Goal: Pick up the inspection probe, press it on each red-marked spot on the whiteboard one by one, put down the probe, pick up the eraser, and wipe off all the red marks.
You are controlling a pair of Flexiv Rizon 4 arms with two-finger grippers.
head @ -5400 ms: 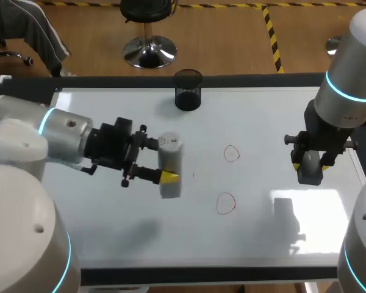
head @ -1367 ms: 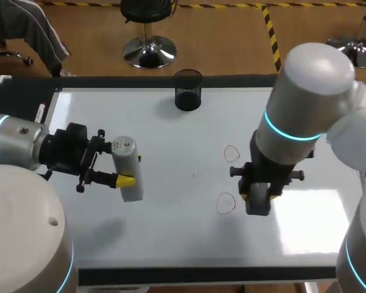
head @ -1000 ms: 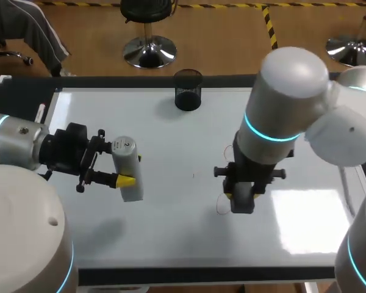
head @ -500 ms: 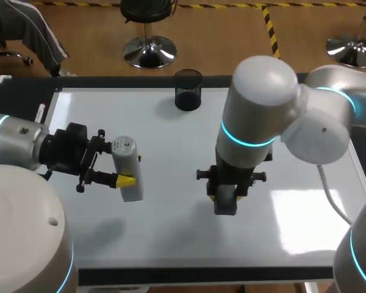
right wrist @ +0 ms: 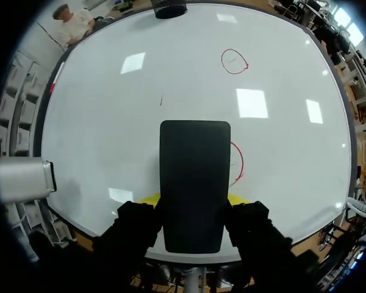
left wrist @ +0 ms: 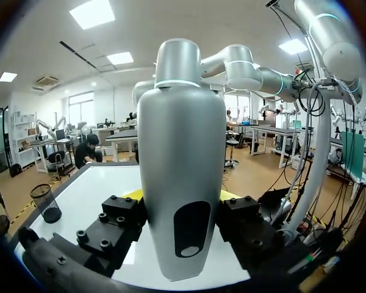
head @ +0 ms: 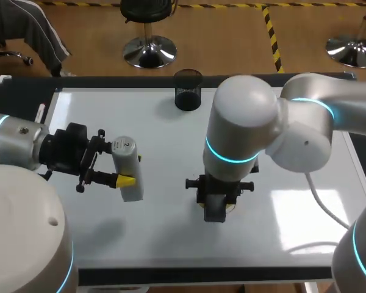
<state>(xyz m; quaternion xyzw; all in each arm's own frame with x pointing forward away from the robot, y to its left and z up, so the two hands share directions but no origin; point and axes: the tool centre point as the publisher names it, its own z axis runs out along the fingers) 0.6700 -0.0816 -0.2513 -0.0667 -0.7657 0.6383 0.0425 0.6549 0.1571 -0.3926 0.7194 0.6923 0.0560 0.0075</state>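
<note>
Right gripper (right wrist: 192, 199) clamped across near end of black eraser (right wrist: 194, 165), judged a light stiff block that wipes flat; left gripper (left wrist: 182, 195) pinching smooth, likely slippery grey probe (left wrist: 180, 140) mid-body.

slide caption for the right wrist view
The right hand holds the eraser over the whiteboard, partly hiding one red mark; a second red mark lies ahead.
</note>
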